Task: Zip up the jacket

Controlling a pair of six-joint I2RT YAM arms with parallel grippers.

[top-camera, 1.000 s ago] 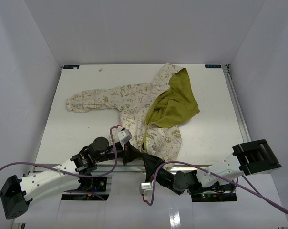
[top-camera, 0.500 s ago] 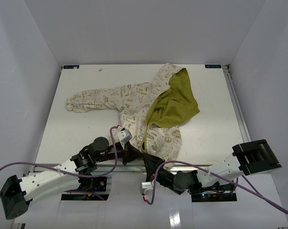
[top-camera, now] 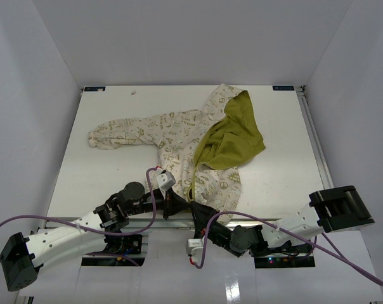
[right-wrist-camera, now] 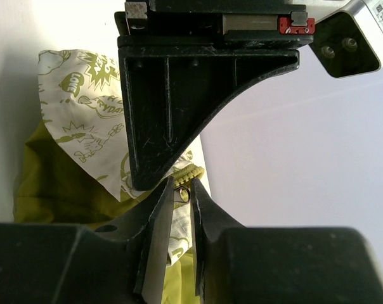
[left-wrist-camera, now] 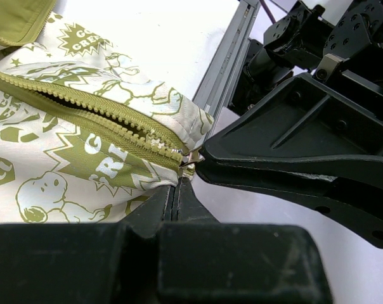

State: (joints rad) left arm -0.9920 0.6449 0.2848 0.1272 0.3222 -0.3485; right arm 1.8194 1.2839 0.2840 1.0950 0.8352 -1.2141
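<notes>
The jacket [top-camera: 179, 136] lies flat on the white table, cream with green print, its olive lining [top-camera: 233, 136] folded open at the upper right. Its zipper [left-wrist-camera: 96, 117] is open above the hem. Both grippers meet at the hem's bottom end of the zipper. My left gripper [left-wrist-camera: 177, 183] is shut, its tips pinching the hem cloth just below the zipper end. My right gripper [right-wrist-camera: 183, 190] faces it from the other side, jaws nearly together with the metal zipper pull [right-wrist-camera: 185, 192] and some cloth between them. In the top view they sit together, left gripper [top-camera: 179, 204], right gripper [top-camera: 194, 210].
The table's near metal rail [left-wrist-camera: 226, 54] runs right beside the hem. One sleeve [top-camera: 109, 136] stretches to the left. Purple cables [top-camera: 155, 190] loop over both arms. White walls enclose the table on three sides.
</notes>
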